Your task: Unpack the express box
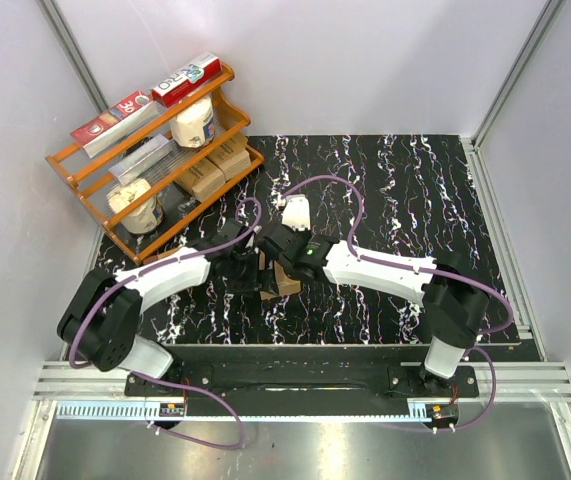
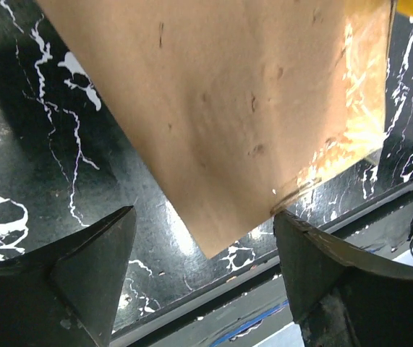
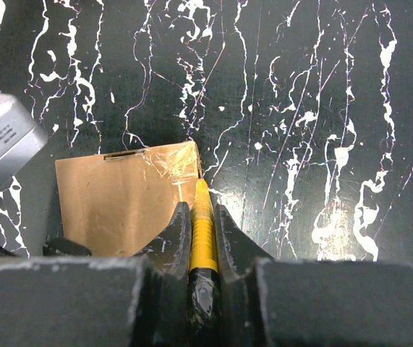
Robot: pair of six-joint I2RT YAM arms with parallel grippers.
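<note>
Now, you find the express box (image 1: pixel 285 283) near the front middle of the table (image 1: pixel 395 190), between the two grippers. It is plain light-brown cardboard with smooth matte faces that carry small dents, and shiny clear tape covers one edge; what it holds I cannot tell. Your left gripper (image 1: pixel 248 272) stands released. Its dark wedge-shaped fingers (image 2: pixel 90 267) are spread on both sides of a lower corner of the box, one just at the taped edge and the other apart from the cardboard. Your right gripper (image 1: pixel 277 258) is clenched on a yellow cutter (image 3: pixel 202 231), a slim tool with a black end, and its tip lies at the taped corner of the box. The table top is black with white veins, like marble. At the far left, an orange slatted rack (image 1: pixel 65 158) holds long red-and-white cartons (image 1: pixel 185 78) on top. Below them are a white bottle (image 1: pixel 193 122), tan cartons (image 1: pixel 215 165) and a pale jar (image 1: pixel 135 205).
</note>
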